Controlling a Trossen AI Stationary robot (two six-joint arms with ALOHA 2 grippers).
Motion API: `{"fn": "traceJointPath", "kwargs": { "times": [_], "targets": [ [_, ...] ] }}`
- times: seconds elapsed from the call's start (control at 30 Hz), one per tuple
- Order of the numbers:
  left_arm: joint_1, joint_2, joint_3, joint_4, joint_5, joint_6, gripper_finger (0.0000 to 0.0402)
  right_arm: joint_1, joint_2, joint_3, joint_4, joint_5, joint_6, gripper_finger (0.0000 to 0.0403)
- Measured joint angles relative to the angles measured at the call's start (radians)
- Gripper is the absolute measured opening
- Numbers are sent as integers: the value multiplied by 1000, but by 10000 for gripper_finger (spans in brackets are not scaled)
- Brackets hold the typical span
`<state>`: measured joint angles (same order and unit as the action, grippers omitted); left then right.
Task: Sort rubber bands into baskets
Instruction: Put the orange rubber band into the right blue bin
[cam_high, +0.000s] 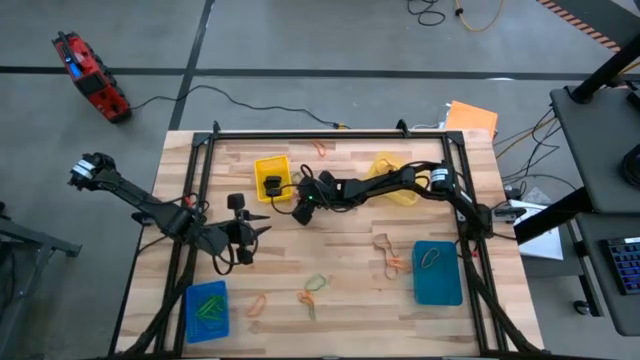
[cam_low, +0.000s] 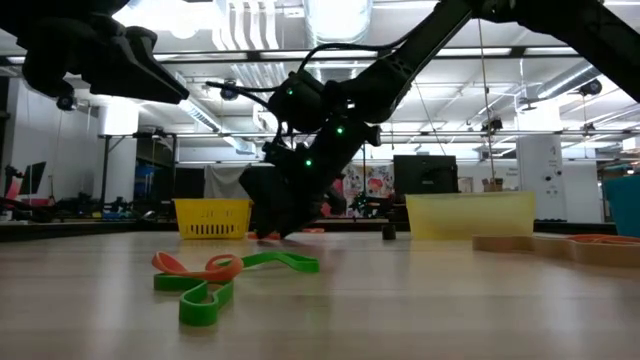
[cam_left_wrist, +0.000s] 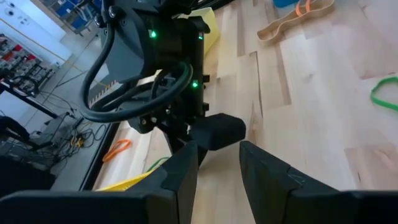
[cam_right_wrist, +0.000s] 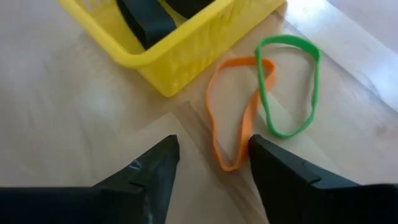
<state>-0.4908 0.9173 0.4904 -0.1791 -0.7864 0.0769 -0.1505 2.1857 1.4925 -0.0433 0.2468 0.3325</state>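
Observation:
My right gripper is open, low over the table beside the bright yellow basket, which holds black bands. An orange rubber band lies flat on the wood, its near end between my right fingertips. A green band lies beside it and overlaps it. In the high view the right gripper is near that basket. My left gripper is open and empty above the table, facing the right gripper. My right gripper's open fingers stand on either side of the orange band's near end, slanting down toward the table. One fingertip is right beside the band. I cannot tell whether it touches it.
A pale yellow basket stands at the back. A teal-blue basket with a tan band is at the front right, and a bright blue basket with green bands is at the front left. Loose bands lie on the near half of the table.

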Motion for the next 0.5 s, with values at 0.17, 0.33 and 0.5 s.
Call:
{"fn": "traceJointPath", "kwargs": {
  "times": [0.17,0.33,0.5],
  "targets": [
    [0,0,0,-1,0,0,104,-3,0,0,-16,26,7,129],
    [0,0,0,-1,0,0,104,-9,2,0,-23,28,6,51],
    [0,0,-1,0,0,-1,104,-6,-6,0,-40,28,-12,13]
  ]
}}
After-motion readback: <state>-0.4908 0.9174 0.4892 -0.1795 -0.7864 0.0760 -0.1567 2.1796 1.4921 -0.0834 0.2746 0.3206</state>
